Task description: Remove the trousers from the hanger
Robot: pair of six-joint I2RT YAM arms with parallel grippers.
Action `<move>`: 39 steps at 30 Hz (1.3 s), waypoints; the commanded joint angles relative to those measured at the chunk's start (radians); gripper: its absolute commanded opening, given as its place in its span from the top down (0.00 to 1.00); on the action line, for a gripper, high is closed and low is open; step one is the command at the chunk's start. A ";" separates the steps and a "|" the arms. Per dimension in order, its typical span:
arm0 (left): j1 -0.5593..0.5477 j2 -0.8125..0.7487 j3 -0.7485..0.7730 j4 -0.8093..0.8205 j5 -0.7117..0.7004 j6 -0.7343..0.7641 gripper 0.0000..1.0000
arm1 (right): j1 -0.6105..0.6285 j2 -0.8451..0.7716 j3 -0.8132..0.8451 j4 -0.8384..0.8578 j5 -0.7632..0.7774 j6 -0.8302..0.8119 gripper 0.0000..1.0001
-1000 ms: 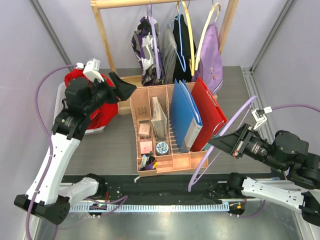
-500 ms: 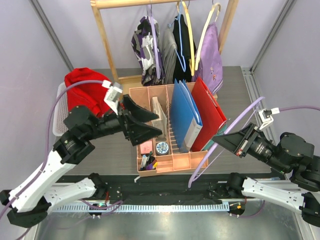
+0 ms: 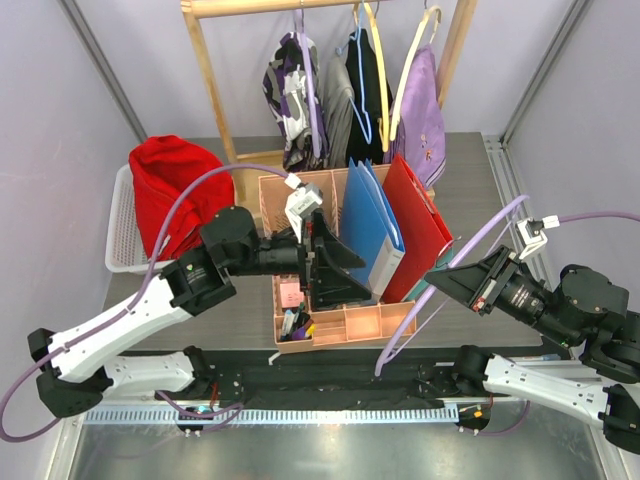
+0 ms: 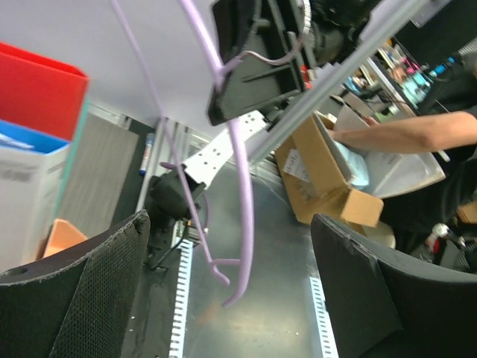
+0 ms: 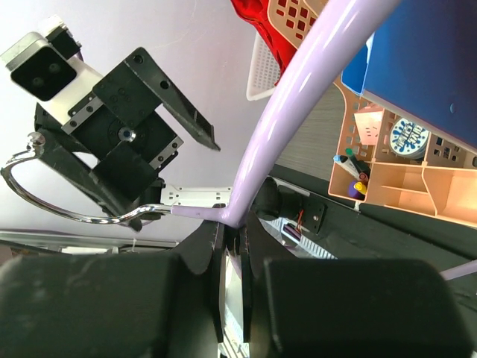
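Trousers (image 3: 170, 195): upper left, heaped in basket (image 3: 119, 228), clear of hanger (image 3: 482, 228). Hanger: bare, right, pinched in right gripper (image 3: 440, 282). Left gripper (image 3: 350, 278): centre, spread, empty. Removal apparently complete.

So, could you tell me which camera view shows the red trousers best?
The top external view: the trousers lie bunched in the white basket, in plain sight. The right wrist view catches only a red sliver at its top edge; the left wrist view shows none of them.
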 commanded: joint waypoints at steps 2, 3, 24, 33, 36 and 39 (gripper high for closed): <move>-0.068 0.030 0.040 0.117 0.057 -0.010 0.12 | -0.003 -0.008 0.045 0.057 0.016 0.011 0.99; -0.079 0.038 0.040 0.124 0.055 -0.014 0.12 | -0.003 -0.010 0.044 0.057 0.019 0.014 0.99; -0.472 0.283 0.259 -0.051 -0.488 0.230 0.45 | -0.005 -0.036 0.064 0.054 0.021 0.034 0.99; -0.669 0.339 0.326 -0.090 -0.978 0.395 0.69 | -0.003 -0.044 0.054 0.054 0.042 0.066 0.99; -0.748 0.382 0.362 -0.085 -1.182 0.504 0.66 | -0.005 -0.048 0.053 0.053 0.070 0.086 0.99; -0.806 0.441 0.414 -0.079 -1.370 0.584 0.62 | -0.003 -0.056 0.047 0.048 0.093 0.112 0.99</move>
